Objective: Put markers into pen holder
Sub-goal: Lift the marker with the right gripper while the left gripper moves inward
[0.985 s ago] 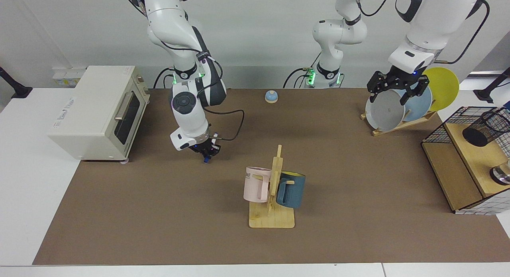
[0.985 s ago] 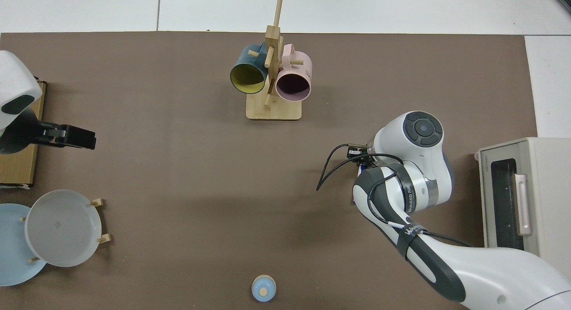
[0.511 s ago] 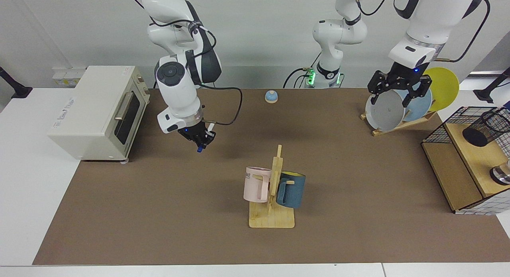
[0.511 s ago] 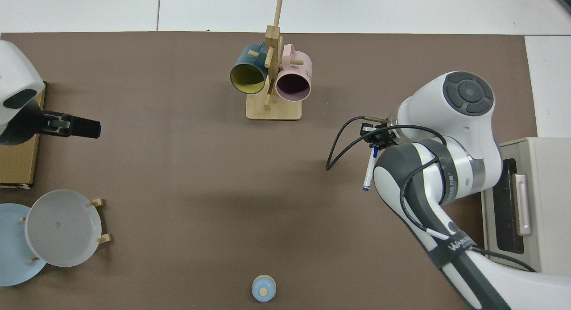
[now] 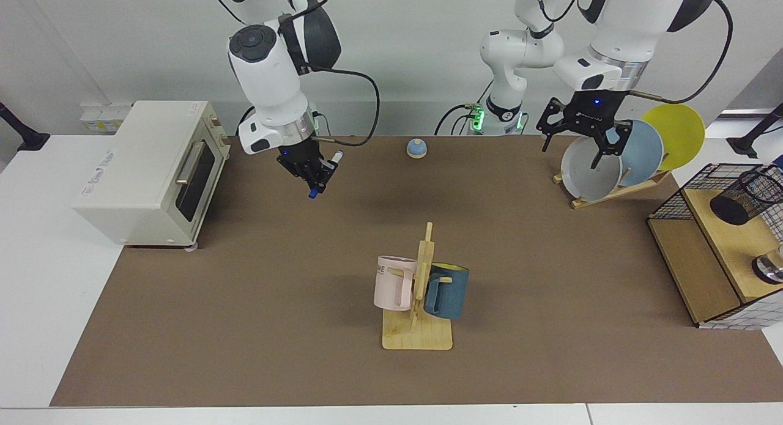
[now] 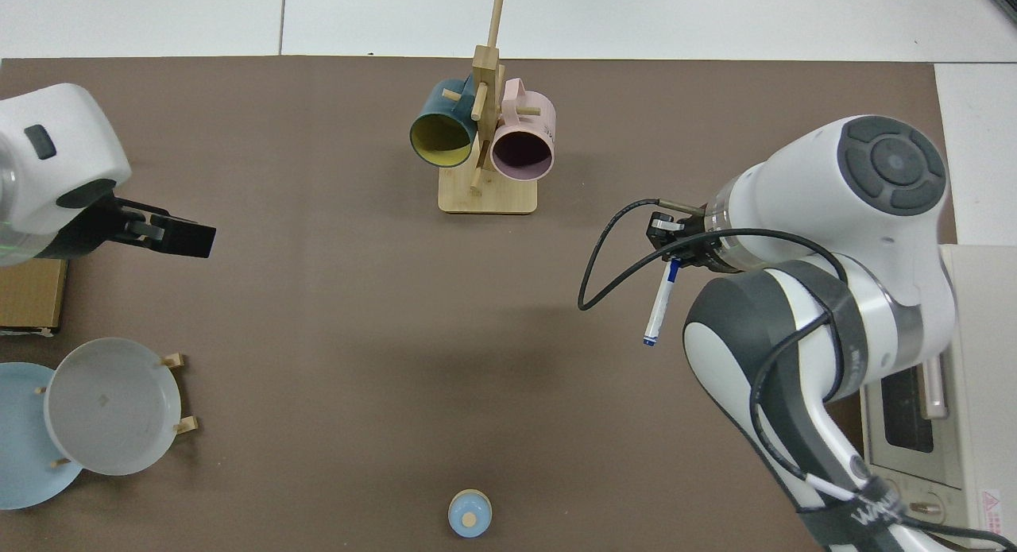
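Lifted clear of the mat, the right gripper (image 5: pixel 312 179) clamps the marker (image 6: pixel 659 303), while the open left gripper (image 5: pixel 581 137) waits; carrying to the pen holder (image 5: pixel 743 200) is next.

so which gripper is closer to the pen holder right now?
Left. The left gripper hangs open over the plate rack, near the pen holder. The right gripper, across the table, holds the marker.
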